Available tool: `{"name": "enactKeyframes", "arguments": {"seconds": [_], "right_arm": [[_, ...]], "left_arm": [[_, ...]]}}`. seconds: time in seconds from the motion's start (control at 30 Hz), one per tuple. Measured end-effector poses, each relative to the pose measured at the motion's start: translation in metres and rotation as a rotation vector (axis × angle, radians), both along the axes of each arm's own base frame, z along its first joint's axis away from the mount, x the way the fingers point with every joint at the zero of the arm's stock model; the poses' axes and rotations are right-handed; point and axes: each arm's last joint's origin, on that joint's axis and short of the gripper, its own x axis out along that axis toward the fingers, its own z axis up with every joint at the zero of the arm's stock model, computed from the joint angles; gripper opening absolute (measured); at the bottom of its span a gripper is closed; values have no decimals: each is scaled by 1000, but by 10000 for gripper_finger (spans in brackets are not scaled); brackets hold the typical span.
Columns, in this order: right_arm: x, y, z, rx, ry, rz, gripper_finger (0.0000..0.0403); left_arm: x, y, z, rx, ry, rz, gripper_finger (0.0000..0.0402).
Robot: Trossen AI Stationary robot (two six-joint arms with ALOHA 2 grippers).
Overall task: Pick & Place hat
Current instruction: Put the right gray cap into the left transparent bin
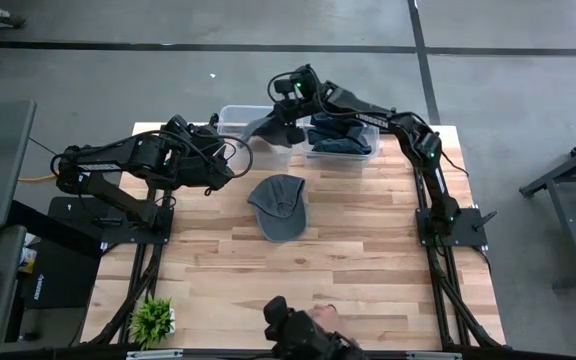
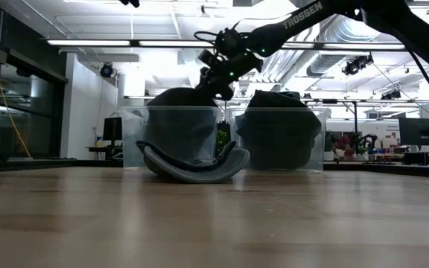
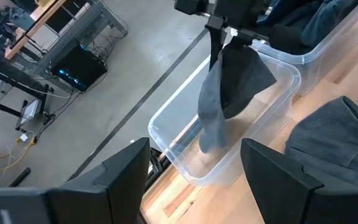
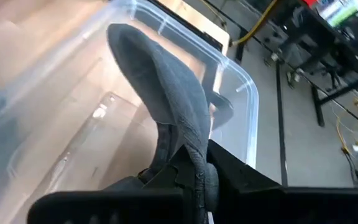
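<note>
A grey hat (image 3: 229, 87) hangs from my right gripper (image 4: 197, 177), which is shut on it over the left clear bin (image 1: 236, 118) at the table's far edge. The hat's lower part reaches down inside that bin. Another grey cap (image 1: 278, 207) lies flat on the table in front of the bins, its brim (image 2: 192, 165) toward the near side. My left gripper (image 1: 236, 158) stands open to the left of that cap, raised above the table and pointing at the bin, with nothing between its fingers. My right gripper pinches an edge of the grey hat (image 3: 218, 38) between its two fingers. The fingers come from the table's right, slanting down. The hat hangs slack below them, and its lower end (image 3: 209, 140) is inside the left clear bin; whether it rests on the bin's floor I cannot tell.
A second clear bin (image 1: 368, 155) right of the first holds dark folded hats (image 1: 340, 135). A small green plant (image 1: 153, 320) stands at the near left corner. A dark device (image 1: 298, 335) sits at the near edge. Bare wood lies across the table's middle and right.
</note>
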Motion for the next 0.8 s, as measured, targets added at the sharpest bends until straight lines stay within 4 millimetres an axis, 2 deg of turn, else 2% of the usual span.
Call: {"name": "enactKeyframes", "arguments": {"seconds": [0.1,0.3,0.6,0.8], "right_arm": [[2,1,0,11,6,-59,30],[6,4,1,-26,22,-186,101],[12,15,8,-40,20,-215,168],[13,31,35,-116,-34,-214,192]], "left_arm": [[0,0,0,0,0,0,248],[0,0,0,-2,0,-1,248],[0,0,0,-17,2,-8,248],[0,0,-1,-18,3,-9,248]]}}
